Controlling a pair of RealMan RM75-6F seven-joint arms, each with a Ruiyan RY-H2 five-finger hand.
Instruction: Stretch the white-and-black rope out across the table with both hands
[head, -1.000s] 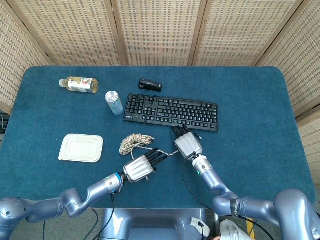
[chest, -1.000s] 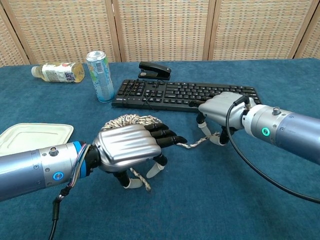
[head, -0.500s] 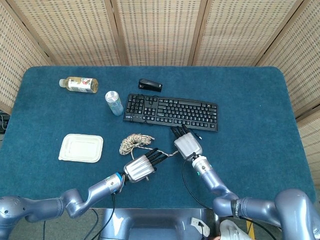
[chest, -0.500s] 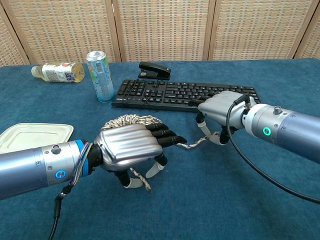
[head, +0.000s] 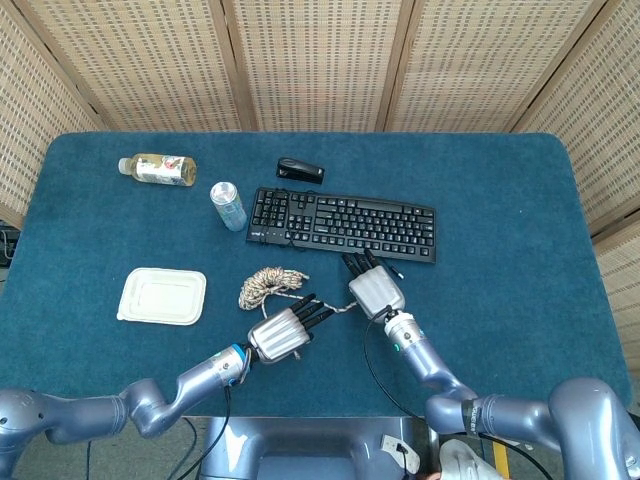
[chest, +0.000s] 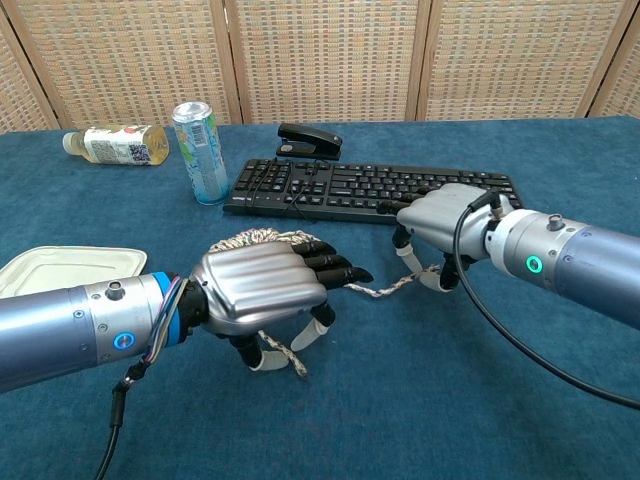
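Note:
The white-and-black rope lies mostly as a loose coil (head: 262, 284) on the blue table, left of centre. A strand (chest: 385, 289) runs from it to the right between my two hands. My left hand (head: 283, 332) hovers over the coil's near side; in the chest view this left hand (chest: 265, 290) has three fingers stretched out straight, and a short tail (chest: 282, 354) hangs under the palm. My right hand (head: 374, 287) sits just in front of the keyboard, and in the chest view the right hand (chest: 440, 225) pinches the strand's far end beneath its fingers.
A black keyboard (head: 343, 222) lies directly behind my right hand, with a black stapler (head: 300, 169) beyond it. A can (head: 228, 205) stands left of the keyboard, a bottle (head: 157, 168) lies at the far left, and a white lidded container (head: 162, 295) sits left of the coil.
My left hand has stayed at about the same height, with the rope tail still under its palm. The right hand has stayed where it was.

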